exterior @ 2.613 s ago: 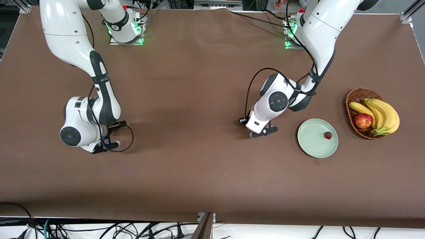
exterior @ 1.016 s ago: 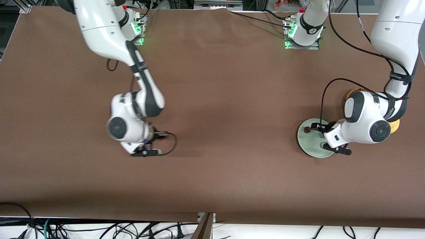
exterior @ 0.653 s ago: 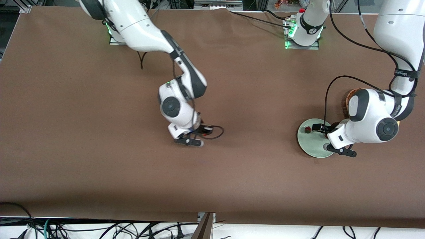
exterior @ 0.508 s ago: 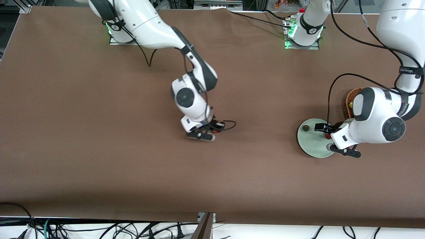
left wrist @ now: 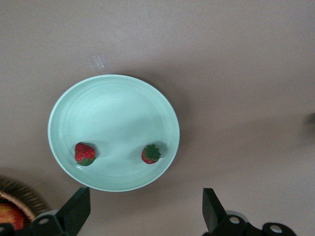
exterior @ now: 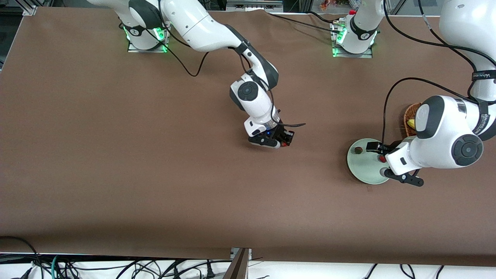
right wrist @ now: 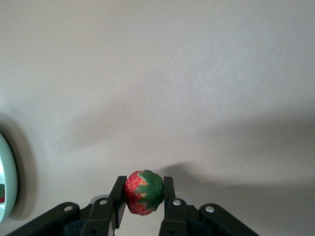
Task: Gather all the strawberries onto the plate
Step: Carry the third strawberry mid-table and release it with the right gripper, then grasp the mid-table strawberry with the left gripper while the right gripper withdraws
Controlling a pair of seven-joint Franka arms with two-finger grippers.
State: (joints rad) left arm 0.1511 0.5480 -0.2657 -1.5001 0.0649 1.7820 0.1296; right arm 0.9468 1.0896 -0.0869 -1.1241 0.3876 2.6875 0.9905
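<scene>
Two of three: strawberries lie in the plate [left wrist: 114,88]; one is yet to arrive.
Right gripper [right wrist: 143,204]: over mid-counter, clamped on the third strawberry [right wrist: 143,191], a small dimpled red cone with a green leafy cap.
Counter [exterior: 116,155]: matte brown cloth.
Plate: round, shallow, smooth mint-green, raised rim, toward the left arm's end.
Berries in plate: first strawberry [left wrist: 84,153] and second strawberry [left wrist: 150,154], apart.
Left gripper [left wrist: 142,216]: over the plate's edge, fingers spread, holding nothing.
Basket [exterior: 407,118]: brown wicker, beside the plate.
</scene>
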